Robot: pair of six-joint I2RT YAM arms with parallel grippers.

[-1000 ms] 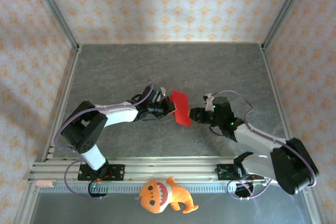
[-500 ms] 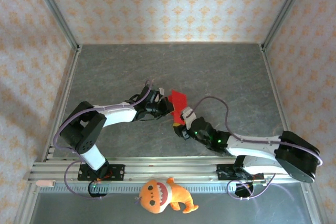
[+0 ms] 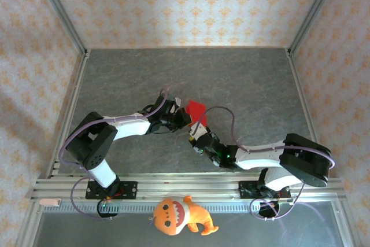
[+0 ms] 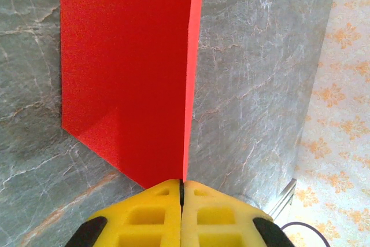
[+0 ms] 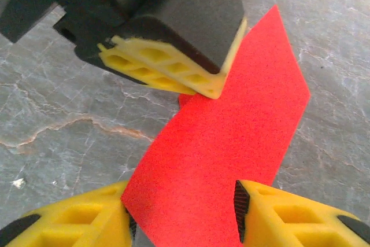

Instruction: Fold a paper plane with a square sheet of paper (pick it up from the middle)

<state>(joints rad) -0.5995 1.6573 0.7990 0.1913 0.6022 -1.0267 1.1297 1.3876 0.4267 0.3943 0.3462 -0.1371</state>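
Observation:
The square sheet of paper (image 3: pixel 196 108) is bright red and folded along a crease, held just above the grey table. My left gripper (image 3: pixel 185 117) is shut on it. In the left wrist view the yellow fingertips (image 4: pixel 182 186) pinch the fold's edge and the paper (image 4: pixel 127 62) stretches away from them. My right gripper (image 3: pixel 195 133) is at the sheet's near end. In the right wrist view it (image 5: pixel 182 221) stands open, one finger on each side of the paper (image 5: pixel 231 137). The paper's corner touches its left finger (image 5: pixel 110 221). The left gripper's fingers (image 5: pixel 167 70) show above.
An orange plush toy (image 3: pixel 179 216) lies in front of the aluminium rail (image 3: pixel 173 186) at the near edge. Patterned walls and metal frame posts (image 3: pixel 60 13) enclose the grey table (image 3: pixel 243 79), with free surface behind and to both sides of the arms.
My right arm has swung left and toward the near edge, bringing its gripper to the sheet's near end with the jaws wider apart. The left gripper has kept hold of the paper, nearly still.

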